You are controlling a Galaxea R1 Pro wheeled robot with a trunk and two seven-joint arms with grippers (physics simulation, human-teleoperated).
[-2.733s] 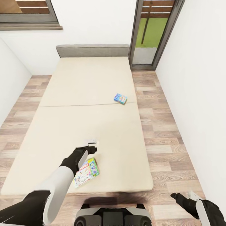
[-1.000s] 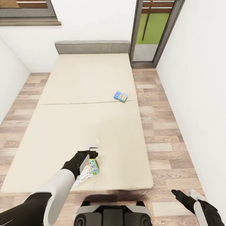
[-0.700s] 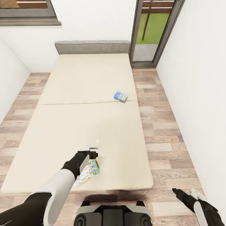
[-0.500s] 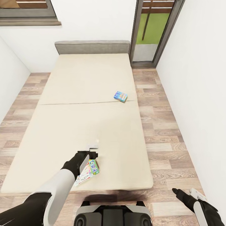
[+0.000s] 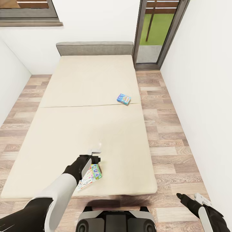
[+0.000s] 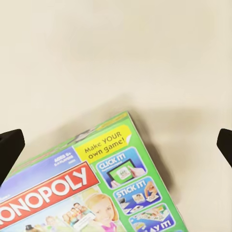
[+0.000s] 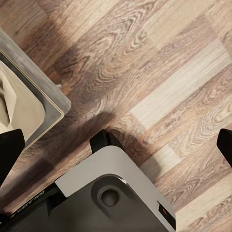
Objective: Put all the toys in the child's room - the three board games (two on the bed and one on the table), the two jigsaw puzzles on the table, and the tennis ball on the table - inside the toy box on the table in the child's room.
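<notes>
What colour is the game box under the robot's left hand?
Mostly bright green, with a red MONOPOLY banner, on the game box; the left wrist view shows it best.

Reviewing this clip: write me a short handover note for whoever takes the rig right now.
Left claw: open, poised over the Monopoly box near the foot of the bed; no grip on it.
Right claw: open, holding nothing, out over the wood floor.
Small blue game box lies near the bed's right edge.
Done: neither bed game picked up.
Left: grasp both and carry them to the toy box.
</notes>
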